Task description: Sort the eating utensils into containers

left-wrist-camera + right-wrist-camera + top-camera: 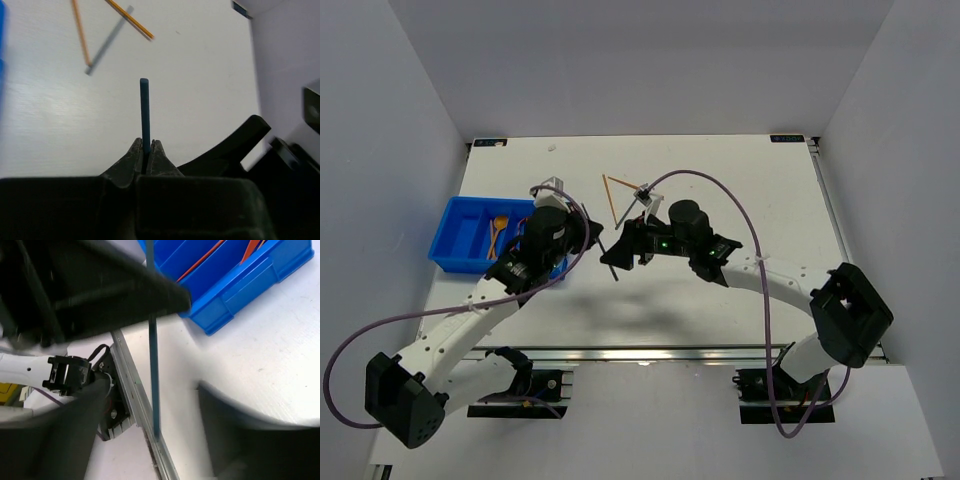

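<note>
Held item: dark blue stick (144, 112), a thin, straight, smooth plastic rod with a blunt, flat-cut tip.
Long axis, left wrist view: runs from 6 to 12 o'clock, free end at 12, in line with the fingers.
Long axis, right wrist view: runs from 12 to 6 o'clock, with a free end at 6.
Left gripper (146, 147): black fingers clenched on the stick's middle.
Right gripper (152, 385): fingers spread wide, one on each side of the stick. Neither touches it.
Location: in the air above the white matte table (740, 180), at 3 o'clock from the bin, between the two grippers.
Blue bin (448, 232): glossy, shallow and rectangular, split by straight dividers into narrow side-by-side compartments.
Bin contents: an orange spoon (497, 232) lies lengthwise in one compartment. Other orange pieces lie in the neighbouring compartments, but their kinds cannot be told.
Loose items: first orange stick (80, 32) and second orange stick (129, 19) lie flat on the table at 12 o'clock from the grippers, in a V shape.
</note>
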Action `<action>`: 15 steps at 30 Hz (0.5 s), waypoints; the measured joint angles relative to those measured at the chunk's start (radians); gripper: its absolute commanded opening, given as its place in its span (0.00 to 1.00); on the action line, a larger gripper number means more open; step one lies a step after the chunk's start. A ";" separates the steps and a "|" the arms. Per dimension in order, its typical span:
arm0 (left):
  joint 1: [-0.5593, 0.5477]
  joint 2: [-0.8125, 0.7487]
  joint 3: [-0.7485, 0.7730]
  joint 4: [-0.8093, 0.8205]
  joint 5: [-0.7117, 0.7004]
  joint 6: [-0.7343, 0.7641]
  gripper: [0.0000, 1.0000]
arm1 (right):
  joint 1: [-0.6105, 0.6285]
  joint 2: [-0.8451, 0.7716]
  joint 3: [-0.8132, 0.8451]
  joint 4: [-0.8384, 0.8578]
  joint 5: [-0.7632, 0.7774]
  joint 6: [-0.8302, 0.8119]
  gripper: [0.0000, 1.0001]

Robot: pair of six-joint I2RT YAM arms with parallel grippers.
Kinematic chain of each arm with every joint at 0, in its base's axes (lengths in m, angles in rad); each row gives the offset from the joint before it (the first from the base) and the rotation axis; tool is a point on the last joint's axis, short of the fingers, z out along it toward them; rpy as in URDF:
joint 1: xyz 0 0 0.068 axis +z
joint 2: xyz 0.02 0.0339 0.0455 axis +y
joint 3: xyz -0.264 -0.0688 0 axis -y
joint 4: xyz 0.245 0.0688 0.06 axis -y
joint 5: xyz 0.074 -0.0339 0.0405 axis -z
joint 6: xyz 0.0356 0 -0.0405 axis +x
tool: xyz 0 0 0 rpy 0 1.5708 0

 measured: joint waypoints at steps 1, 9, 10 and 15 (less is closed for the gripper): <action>0.008 0.014 0.032 -0.031 -0.037 0.044 0.00 | -0.008 -0.002 -0.002 0.003 0.002 -0.005 0.89; 0.205 0.215 0.213 -0.137 -0.616 0.537 0.00 | -0.179 -0.196 -0.166 -0.047 0.059 -0.018 0.89; 0.272 0.251 0.212 -0.130 -0.661 0.592 0.00 | -0.195 -0.220 -0.181 -0.058 0.066 -0.026 0.89; 0.515 0.377 0.174 0.079 -0.830 0.838 0.00 | -0.212 -0.298 -0.234 -0.109 0.068 -0.076 0.89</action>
